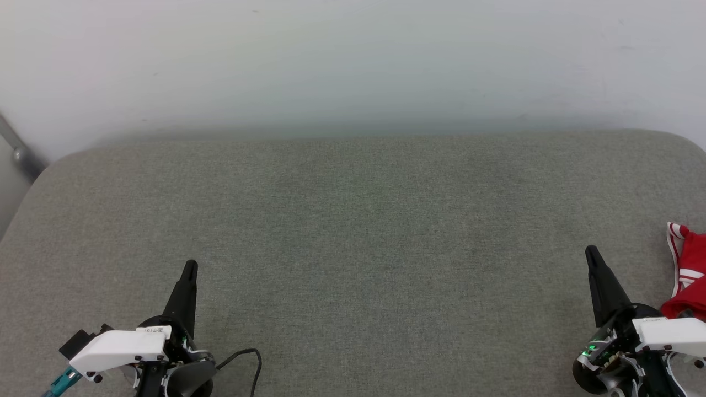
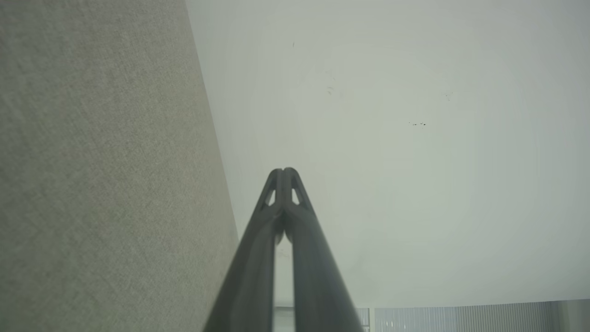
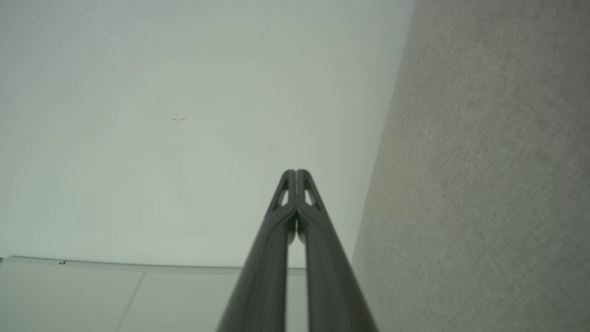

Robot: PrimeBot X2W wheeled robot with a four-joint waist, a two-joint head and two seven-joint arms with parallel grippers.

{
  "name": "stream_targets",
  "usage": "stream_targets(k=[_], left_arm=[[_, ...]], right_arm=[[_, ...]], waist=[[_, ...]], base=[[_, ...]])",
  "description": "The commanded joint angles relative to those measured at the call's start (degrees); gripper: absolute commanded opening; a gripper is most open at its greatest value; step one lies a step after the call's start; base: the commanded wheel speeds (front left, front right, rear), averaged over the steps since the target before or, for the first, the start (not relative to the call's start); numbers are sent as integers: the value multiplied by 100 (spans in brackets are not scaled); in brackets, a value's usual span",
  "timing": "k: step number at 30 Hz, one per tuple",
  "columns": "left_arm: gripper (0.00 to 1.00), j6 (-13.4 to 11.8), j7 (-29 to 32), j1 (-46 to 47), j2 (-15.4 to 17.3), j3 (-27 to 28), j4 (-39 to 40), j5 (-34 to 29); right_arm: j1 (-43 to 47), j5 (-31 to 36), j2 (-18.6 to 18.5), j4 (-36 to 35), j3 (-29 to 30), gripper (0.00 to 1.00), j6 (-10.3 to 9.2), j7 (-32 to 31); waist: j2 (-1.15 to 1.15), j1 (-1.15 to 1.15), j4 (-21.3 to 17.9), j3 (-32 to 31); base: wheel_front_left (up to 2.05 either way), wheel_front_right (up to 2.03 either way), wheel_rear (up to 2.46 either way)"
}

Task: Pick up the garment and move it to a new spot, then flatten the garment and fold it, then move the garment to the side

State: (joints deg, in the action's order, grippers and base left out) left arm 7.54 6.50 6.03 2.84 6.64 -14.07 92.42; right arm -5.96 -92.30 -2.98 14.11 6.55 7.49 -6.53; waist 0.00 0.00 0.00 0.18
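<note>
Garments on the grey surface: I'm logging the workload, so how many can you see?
1: a red garment at the right edge of the surface, beside the right gripper; the picture cuts it off, so more may lie beyond.

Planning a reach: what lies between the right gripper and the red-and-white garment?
Head view: only bare grey fabric surface separates the fingers of the right gripper from the red-and-white garment.

Padded surface, garment at its right edge
Padded surface (image 1: 353, 220) runs back to the wall (image 1: 353, 60) behind it. Left gripper (image 1: 190, 268) sits over its near left and right gripper (image 1: 591, 252) over its near right, well apart. Garment (image 1: 690, 275) lies on the surface just right of the right gripper, partly out of view. Cable (image 1: 248, 355) lies just right of the left gripper's base.
</note>
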Motion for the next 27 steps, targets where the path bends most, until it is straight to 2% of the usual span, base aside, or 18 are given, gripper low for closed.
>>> stream_targets(k=[1, 27], left_arm=[[0, 13, 33, 42, -9, 19, 1, -12], [0, 13, 27, 43, -9, 18, 1, -12]], right_arm=[[-64, -22, 22, 4, -2, 0, 0, -1], [-64, -22, 22, 4, -3, 0, 0, -1]], waist=[[0, 0, 0, 0], [0, 0, 0, 0]], base=[[0, 0, 0], [0, 0, 0]])
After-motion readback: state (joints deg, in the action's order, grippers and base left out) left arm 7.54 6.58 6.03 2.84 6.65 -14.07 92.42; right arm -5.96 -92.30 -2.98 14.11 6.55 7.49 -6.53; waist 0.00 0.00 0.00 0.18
